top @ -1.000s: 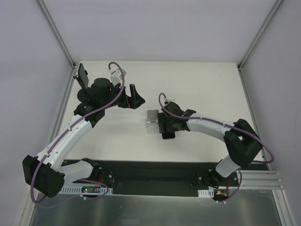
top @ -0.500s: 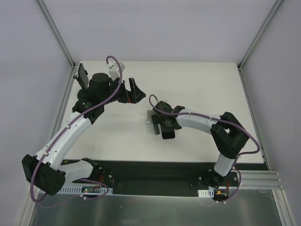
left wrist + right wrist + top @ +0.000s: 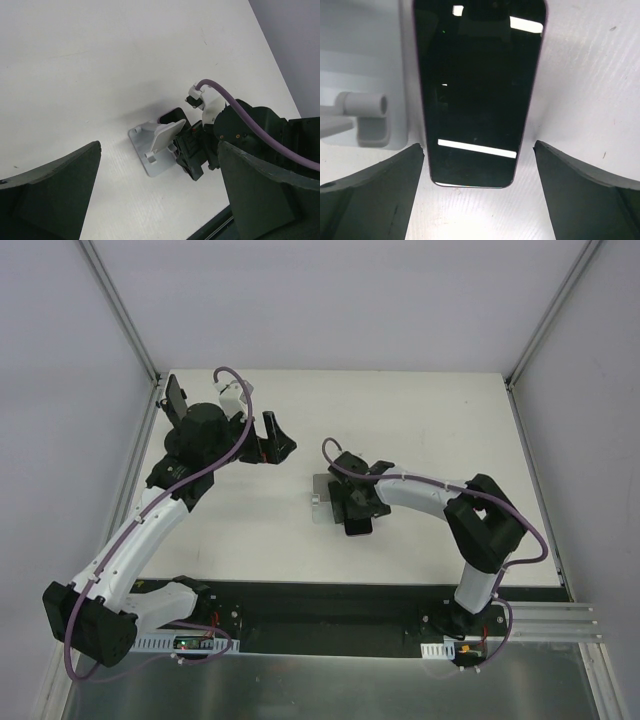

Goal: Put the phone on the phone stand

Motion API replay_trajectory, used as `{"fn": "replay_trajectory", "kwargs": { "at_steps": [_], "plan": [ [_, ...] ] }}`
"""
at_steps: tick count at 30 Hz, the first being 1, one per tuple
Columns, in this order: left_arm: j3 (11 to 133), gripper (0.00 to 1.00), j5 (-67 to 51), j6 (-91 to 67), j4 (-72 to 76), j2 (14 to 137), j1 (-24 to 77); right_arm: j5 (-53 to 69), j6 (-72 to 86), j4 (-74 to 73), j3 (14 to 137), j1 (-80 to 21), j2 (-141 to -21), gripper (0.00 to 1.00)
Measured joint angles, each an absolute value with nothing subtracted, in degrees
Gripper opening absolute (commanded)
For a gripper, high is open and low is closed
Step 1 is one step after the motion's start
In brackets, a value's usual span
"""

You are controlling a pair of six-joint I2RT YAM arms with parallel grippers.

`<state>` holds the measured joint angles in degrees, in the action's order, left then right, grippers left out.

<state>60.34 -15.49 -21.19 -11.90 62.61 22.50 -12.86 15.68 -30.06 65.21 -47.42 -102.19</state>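
The phone (image 3: 477, 85) lies flat, black screen up, on the white table with its long edge along the grey phone stand (image 3: 367, 75). My right gripper (image 3: 479, 147) hangs low over the phone's near end, jaws open, one finger either side, not touching it. In the top view the right gripper (image 3: 350, 505) covers most of the phone (image 3: 360, 527), next to the stand (image 3: 321, 498). My left gripper (image 3: 275, 440) is open and empty, held up at the back left. The left wrist view shows the stand (image 3: 150, 150) and the right gripper (image 3: 195, 150) below.
A dark flat slab (image 3: 176, 400) stands on a round black base at the table's back left corner, close behind my left arm. The black base rail (image 3: 320, 615) runs along the near edge. Metal frame posts stand at the back corners.
My right gripper has turned slightly and come down a little over the phone by the stand. My left gripper has drawn back to the left. The phone and stand have not moved.
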Motion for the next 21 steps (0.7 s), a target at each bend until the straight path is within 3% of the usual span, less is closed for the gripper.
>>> {"fn": "replay_trajectory", "kwargs": {
  "at_steps": [7, 16, 21],
  "plan": [
    [60.12, 0.99, -14.31, -20.08, -11.88, 62.24, 22.50, -10.33, 16.21, -29.19, 64.12, -44.71, -102.41, 0.69],
    [60.03, 0.99, -14.20, -19.99, -11.88, 62.24, 22.52, -10.98, 18.17, -28.97, 63.57, -44.60, -102.06, 0.56],
    [60.01, 0.99, -14.24, -20.01, -11.86, 62.24, 22.50, -11.84, 21.23, -27.40, 61.08, -44.47, -100.16, 0.55]
  ]
}}
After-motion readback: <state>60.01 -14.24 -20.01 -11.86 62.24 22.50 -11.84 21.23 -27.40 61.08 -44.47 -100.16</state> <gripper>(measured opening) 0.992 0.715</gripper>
